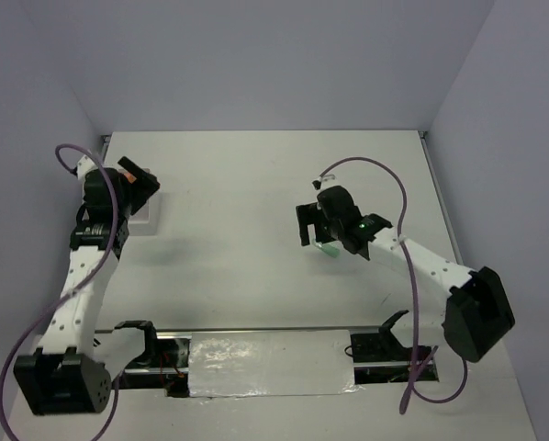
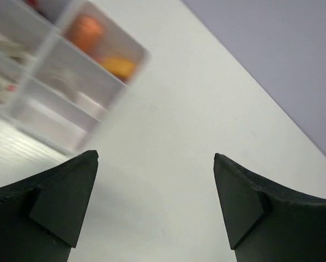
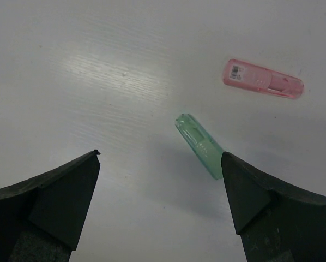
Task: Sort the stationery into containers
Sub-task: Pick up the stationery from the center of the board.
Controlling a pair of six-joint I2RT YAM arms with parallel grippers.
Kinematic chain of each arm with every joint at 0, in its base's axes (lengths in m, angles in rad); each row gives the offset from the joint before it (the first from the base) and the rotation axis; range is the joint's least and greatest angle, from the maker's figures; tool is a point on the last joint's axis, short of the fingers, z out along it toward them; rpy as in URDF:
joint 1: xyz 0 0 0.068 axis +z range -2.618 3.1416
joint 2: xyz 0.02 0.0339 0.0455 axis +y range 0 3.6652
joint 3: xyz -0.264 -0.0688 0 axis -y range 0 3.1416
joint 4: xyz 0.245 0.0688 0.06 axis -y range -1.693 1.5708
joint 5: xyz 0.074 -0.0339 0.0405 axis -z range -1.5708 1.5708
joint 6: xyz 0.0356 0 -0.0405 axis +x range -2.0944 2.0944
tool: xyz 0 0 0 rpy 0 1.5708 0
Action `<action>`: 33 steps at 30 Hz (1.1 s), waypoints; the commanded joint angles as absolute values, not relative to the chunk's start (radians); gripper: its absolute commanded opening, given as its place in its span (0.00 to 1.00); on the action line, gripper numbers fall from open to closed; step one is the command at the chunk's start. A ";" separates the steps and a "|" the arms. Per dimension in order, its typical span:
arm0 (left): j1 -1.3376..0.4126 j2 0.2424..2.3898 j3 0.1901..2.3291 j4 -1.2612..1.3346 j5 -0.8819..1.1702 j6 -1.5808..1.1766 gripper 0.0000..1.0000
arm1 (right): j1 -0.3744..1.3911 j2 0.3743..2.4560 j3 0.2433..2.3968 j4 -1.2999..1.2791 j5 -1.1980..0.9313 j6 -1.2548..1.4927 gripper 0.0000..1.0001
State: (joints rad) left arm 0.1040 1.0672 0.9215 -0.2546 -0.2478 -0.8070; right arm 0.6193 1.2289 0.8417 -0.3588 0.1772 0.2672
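The right hand [image 3: 160,154] hangs over the desk [image 3: 70,65] spread wide and holding nothing. The green marker [image 3: 201,146] lies flat on the desk at a slant. Its near end runs up to the finger on the right of the wrist view, so it is off-centre in the gap. The pink marker [image 3: 263,79] lies flat farther out, apart from the green one.

Both look like light, stiff, smooth plastic barrels that would roll or skid at a glancing touch. The green one is best taken across its middle, fingers square to its length, once the hand is centred over it.

The left hand [image 2: 156,155] is likewise spread and empty, near the box [image 2: 136,60]. One compartment holds orange things [image 2: 84,30], blurred but probably markers.
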 commanded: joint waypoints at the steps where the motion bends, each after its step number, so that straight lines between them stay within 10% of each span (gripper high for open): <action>1: 0.016 0.901 0.901 -0.351 -0.007 -0.626 0.99 | 0.568 1.337 0.911 -0.437 0.102 0.218 1.00; 16: -0.021 0.790 0.801 -0.431 0.258 -0.399 0.99 | 0.515 1.660 0.960 -0.545 0.112 0.143 0.94; 25: 0.026 0.764 0.808 -0.443 0.256 -0.380 0.99 | 0.525 1.695 0.930 -0.561 0.081 0.198 0.46; 30: 0.040 0.775 0.805 -0.440 0.276 -0.382 0.99 | 0.538 1.678 0.922 -0.535 0.046 0.219 0.00; 33: 0.040 0.787 0.792 -0.417 0.362 -0.383 0.99 | 0.555 1.616 0.917 -0.480 0.000 0.227 0.00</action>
